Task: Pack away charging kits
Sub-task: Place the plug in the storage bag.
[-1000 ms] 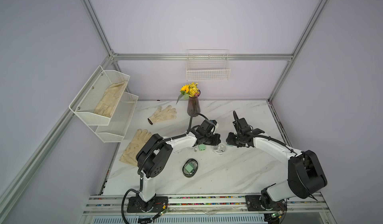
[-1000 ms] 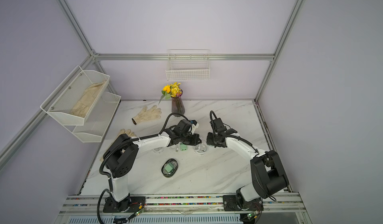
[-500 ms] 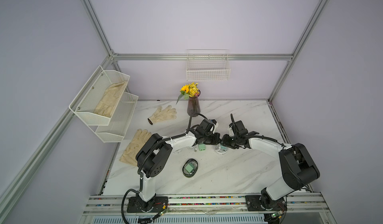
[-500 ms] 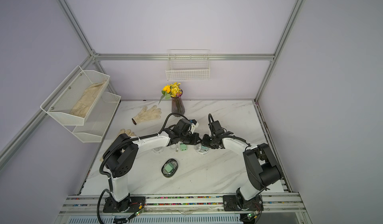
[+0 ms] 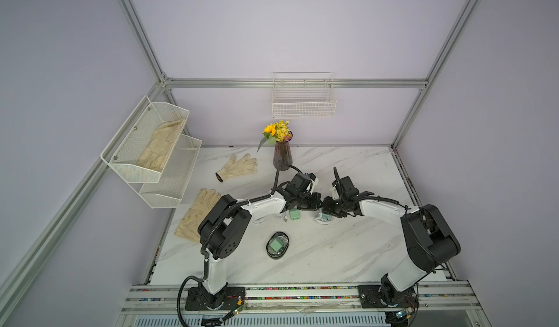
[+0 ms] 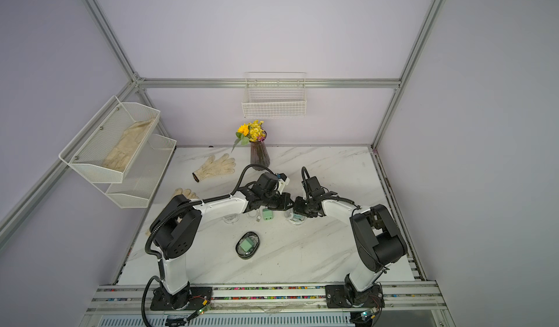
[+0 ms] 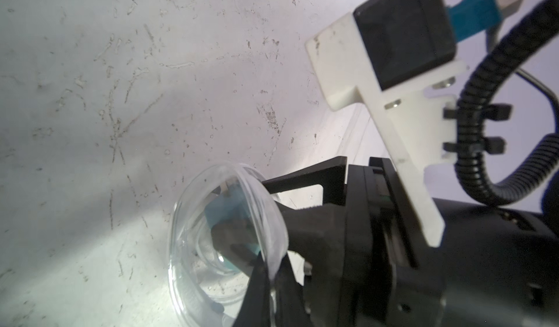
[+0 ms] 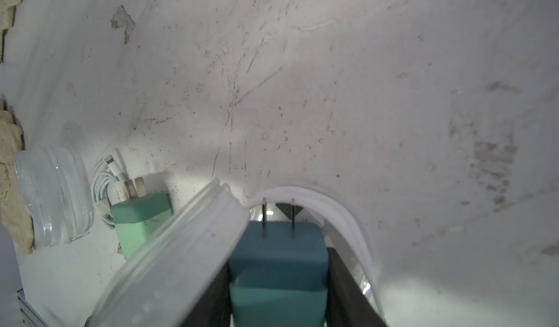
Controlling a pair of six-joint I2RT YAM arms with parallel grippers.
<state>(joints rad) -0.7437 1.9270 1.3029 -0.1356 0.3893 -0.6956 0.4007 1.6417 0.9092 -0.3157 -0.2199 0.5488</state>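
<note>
Compared with a second ago, the right claw [image 5: 326, 213] has swung toward 9 o'clock and now sits tip to tip with the left claw [image 5: 317, 210] near the middle of the white marbled worktop [image 5: 348, 250]; the left arm has hardly shifted. The right claw grips the teal-blue square plug adapter [image 8: 278, 247] by its sides, prongs pointing away from the wrist, and holds it inside the small oval clear plastic case [image 8: 348, 210], which rests on the worktop. The left claw is closed tight on the edge of the clear lid [image 8: 181, 250], which stands tilted up from the case. At 9 o'clock of the case a mint green square plug adapter [image 5: 294, 213] lies on the worktop, touching a coiled thin white cable [image 8: 101, 186]. Toward 7 o'clock a second mint green adapter [image 5: 276, 245] lies in a closed dark-rimmed oval case [image 5: 268, 247].

In both top views the two claws cover most of the open case, so the teal-blue piece shows only as a speck. The left wrist view cuts the left claw's fingers off at its edge, and whether a cable lies under the held adapter I cannot tell. Another clear case [image 8: 54, 195] sits partly under the left forearm
</note>
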